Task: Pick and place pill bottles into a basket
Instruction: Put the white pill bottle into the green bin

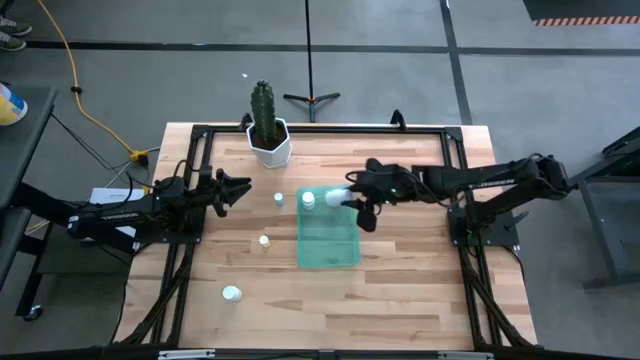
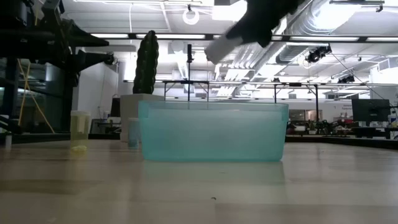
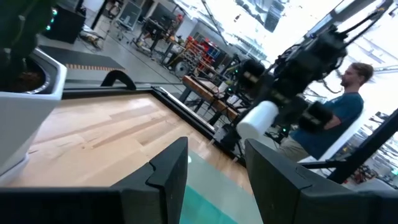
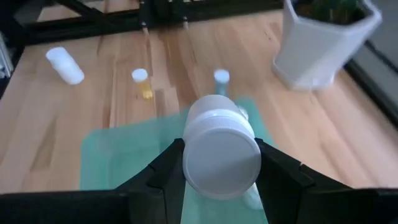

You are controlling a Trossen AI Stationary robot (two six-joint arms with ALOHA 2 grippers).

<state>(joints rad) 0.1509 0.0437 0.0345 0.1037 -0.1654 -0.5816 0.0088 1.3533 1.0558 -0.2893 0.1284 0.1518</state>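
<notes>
The basket (image 1: 335, 245) is a translucent green tray at the table's middle; it also shows in the low view (image 2: 214, 134). One white pill bottle (image 1: 307, 200) stands inside at its far left corner. Above the basket's far end my right gripper (image 1: 348, 196) is shut on another pill bottle (image 4: 221, 146). Three more bottles rest on the wood: one upright (image 1: 279, 199), one yellowish (image 1: 264, 241), and one white, also upright (image 1: 232, 293). My left gripper (image 1: 238, 190) waits open at the table's left, with nothing between its fingers (image 3: 168, 177). My right gripper pinches the bottle's body between its two fingers (image 4: 166, 169), one on each side. The fingers slant down from the table's right, and the bottle lies along them, its white end (image 3: 254, 122) sticking out past the tips. It hangs tilted, clear above the basket.
A white hexagonal pot with a cactus (image 1: 269, 140) stands at the far edge, left of the basket. A black frame (image 1: 320, 128) runs around the table top. A person (image 3: 345, 115) stands in the room beyond the right arm.
</notes>
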